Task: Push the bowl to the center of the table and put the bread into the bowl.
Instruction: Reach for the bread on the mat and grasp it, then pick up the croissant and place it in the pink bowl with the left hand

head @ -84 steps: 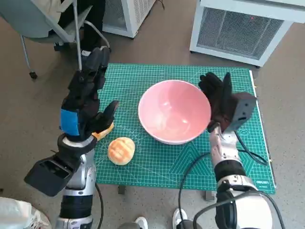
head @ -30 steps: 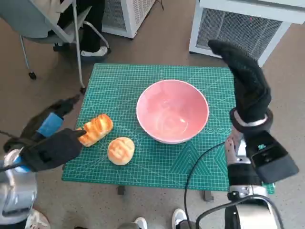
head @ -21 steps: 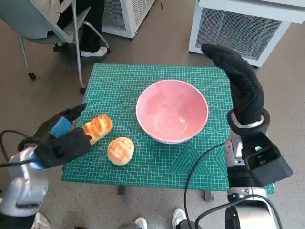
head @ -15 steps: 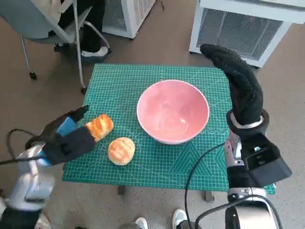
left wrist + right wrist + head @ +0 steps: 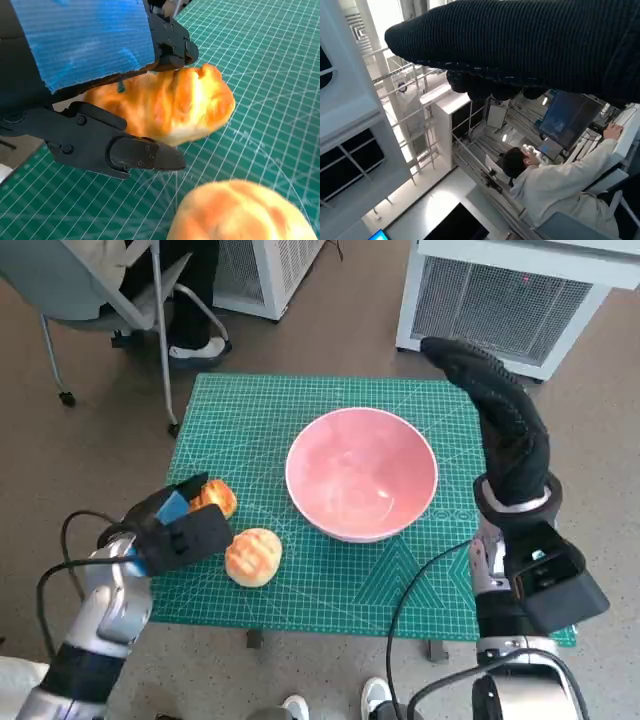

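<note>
On the left my left hand (image 5: 180, 530) has its fingers around the long loaf (image 5: 170, 107), which I judge gripped though maybe not lifted; just right of it the round bun (image 5: 254, 556) lies on the counter (image 5: 330, 585); the bowl (image 5: 361, 486) sits about mid-counter, empty, so I reckon the push is done and the bread remains; far right, my right hand (image 5: 500, 415) is raised, holding nothing.

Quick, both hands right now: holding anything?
Left hand: fingers around the long bread, gripping it.
Right hand: raised above the table, holding nothing, fingers extended.
</note>
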Available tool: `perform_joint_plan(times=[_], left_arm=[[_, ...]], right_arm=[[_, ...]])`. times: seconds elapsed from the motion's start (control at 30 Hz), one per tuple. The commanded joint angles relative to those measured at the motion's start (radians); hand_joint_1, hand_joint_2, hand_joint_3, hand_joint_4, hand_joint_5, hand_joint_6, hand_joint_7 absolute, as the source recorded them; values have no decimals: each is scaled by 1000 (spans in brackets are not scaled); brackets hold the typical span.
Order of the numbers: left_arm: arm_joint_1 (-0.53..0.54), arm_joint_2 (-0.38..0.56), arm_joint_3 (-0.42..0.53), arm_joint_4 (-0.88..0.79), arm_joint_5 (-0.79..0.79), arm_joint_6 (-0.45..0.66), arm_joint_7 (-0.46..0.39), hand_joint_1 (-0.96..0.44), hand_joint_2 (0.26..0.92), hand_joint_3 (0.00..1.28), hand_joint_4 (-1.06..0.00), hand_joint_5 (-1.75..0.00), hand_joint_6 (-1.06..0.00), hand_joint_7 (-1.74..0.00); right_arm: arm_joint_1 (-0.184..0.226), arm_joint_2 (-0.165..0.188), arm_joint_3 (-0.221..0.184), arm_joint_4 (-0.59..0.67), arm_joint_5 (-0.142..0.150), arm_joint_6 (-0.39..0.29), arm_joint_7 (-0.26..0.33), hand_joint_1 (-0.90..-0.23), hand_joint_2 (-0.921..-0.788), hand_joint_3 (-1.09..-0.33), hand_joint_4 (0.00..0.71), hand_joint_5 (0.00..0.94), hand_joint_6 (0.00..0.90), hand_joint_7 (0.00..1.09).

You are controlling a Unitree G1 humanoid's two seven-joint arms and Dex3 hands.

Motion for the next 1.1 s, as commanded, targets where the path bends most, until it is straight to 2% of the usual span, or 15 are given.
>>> perform_joint_plan(times=[0.03,0.07,0.1,0.17,0.2,0.23,0.27,0.33,0.43,0.53,0.77,1.1], left_arm=[[-12,-20,0,69,-6,-39,46,-406,921,100,-482,-46,-436,-71],[-11,-22,2,78,-8,-50,57,-391,921,98,-522,-51,-462,-79],[-8,-23,5,82,-10,-57,64,-347,921,91,-617,-76,-535,-108],[-1,-22,11,85,-16,-75,80,-282,921,80,-742,-114,-645,-185],[3,-22,16,87,-20,-89,91,-269,921,78,-765,-121,-663,-214],[6,-22,20,88,-23,-98,99,-173,921,81,-738,-506,-633,-561],[9,-21,24,90,-27,-112,108,-112,921,87,-713,-769,-614,-778],[14,-19,30,92,-33,-133,122,-58,921,85,-695,-1001,-612,-946],[21,-12,42,89,-39,-166,139,-20,920,65,-682,-1197,-660,-981],[27,4,60,57,-46,-187,143,-7,920,57,-685,-1257,-676,-988],[45,27,123,-108,-65,-192,142,-1,921,66,-716,-1199,-612,-1110],[28,-13,186,-287,-68,-255,222,0,921,64,-735,-1137,-590,-1174]], right_arm=[[31,0,6,-18,-4,15,-8,-615,-921,-752,268,4,217,293],[33,1,7,-21,-4,16,-9,-615,-921,-752,268,4,216,294],[36,1,7,-26,-4,17,-10,-615,-921,-753,268,4,215,296],[39,2,8,-32,-4,19,-11,-616,-921,-753,269,4,212,301],[40,2,8,-33,-2,21,-11,-617,-921,-753,269,4,212,302],[42,2,9,-36,-1,22,-11,-617,-921,-752,269,4,210,305],[43,3,9,-37,0,23,-12,-617,-921,-752,269,4,209,307],[47,3,10,-42,1,25,-13,-618,-921,-752,269,4,207,310],[50,3,10,-46,1,27,-14,-618,-921,-752,269,3,204,316],[52,4,10,-46,3,27,-14,-618,-921,-752,270,3,201,322],[57,4,10,-49,6,32,-16,-618,-921,-752,270,3,194,335],[72,1,8,-74,12,46,-16,-639,-921,-750,271,2,180,359]])
